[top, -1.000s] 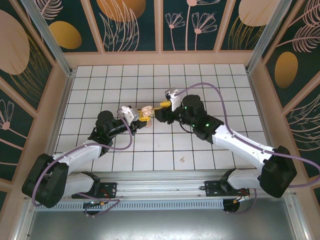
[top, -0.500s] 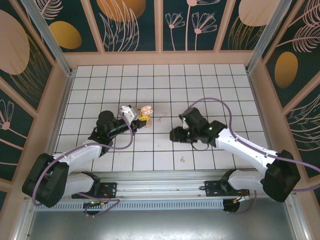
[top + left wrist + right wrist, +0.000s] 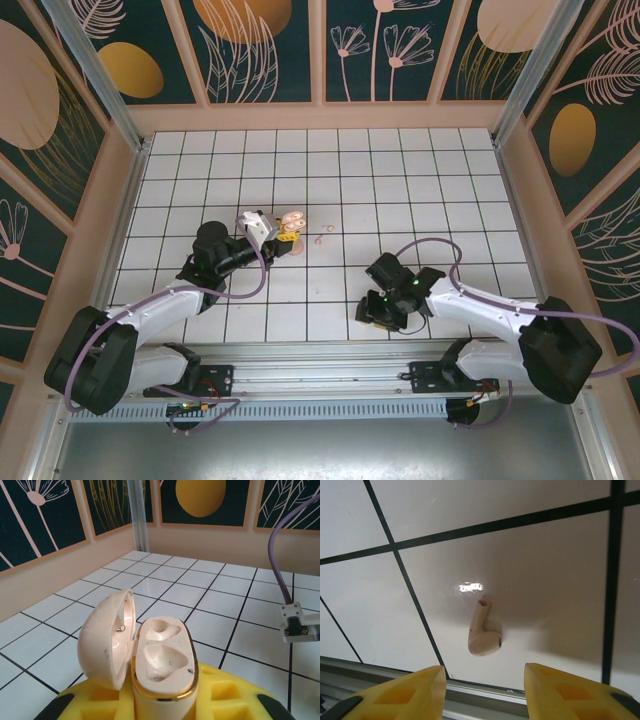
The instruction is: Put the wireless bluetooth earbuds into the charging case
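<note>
Tiled bench is walled by floral panels. Charging case is clamped in left pincer. Earbud is seen just before parted, empty right pincer.

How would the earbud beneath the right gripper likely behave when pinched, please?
The earbud looks tiny and rigid, so probably very light. Its rounded glossy body may slip from the right gripper. Lying on smooth tile, it could skid if nudged.
</note>
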{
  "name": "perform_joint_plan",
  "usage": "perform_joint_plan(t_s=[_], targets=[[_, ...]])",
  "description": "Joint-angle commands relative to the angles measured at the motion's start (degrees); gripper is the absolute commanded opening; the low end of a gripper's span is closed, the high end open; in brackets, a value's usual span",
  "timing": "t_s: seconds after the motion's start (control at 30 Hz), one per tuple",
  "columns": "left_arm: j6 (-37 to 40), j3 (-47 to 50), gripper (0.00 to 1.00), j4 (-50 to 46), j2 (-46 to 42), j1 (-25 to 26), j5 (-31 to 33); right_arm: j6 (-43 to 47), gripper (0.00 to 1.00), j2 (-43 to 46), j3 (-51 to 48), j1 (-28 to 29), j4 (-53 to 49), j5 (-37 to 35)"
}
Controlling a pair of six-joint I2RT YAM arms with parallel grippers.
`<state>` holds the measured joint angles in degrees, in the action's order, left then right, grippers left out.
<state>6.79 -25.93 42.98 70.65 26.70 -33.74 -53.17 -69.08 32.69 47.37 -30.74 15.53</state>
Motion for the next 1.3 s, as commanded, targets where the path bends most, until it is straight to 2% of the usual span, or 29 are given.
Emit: perform_joint_plan(t_s=[0.0,0.43,0.7,0.87,1.0,1.27], targets=[[-0.6,-1.9,0.19,-0.1,-0.3,0.1,0.2,-2.0,0.44,-1.3,-1.0,0.7,4.5,1.5],[-0.4,-1.8,0.19,-0.7,-0.8,0.1,0.9,-2.8,0.40,-5.3,-0.2,1.8,11.0,4.4],[-0.3,-1.7,0.19,-0.7,-0.8,0.1,0.9,-2.3,0.40,-7.7,2.2,2.4,17.1,2.6],[-0.3,-1.7,0.19,-0.8,-1.2,0.0,1.0,3.8,0.42,-5.0,7.1,1.9,12.1,-1.6],[-0.3,-1.7,0.19,-0.7,-1.4,0.1,1.0,10.1,0.42,-4.1,8.5,-3.0,10.8,2.2],[0.0,-1.6,0.19,-1.2,-1.8,0.1,1.4,19.4,0.42,-14.6,15.1,-2.4,8.3,5.5]])
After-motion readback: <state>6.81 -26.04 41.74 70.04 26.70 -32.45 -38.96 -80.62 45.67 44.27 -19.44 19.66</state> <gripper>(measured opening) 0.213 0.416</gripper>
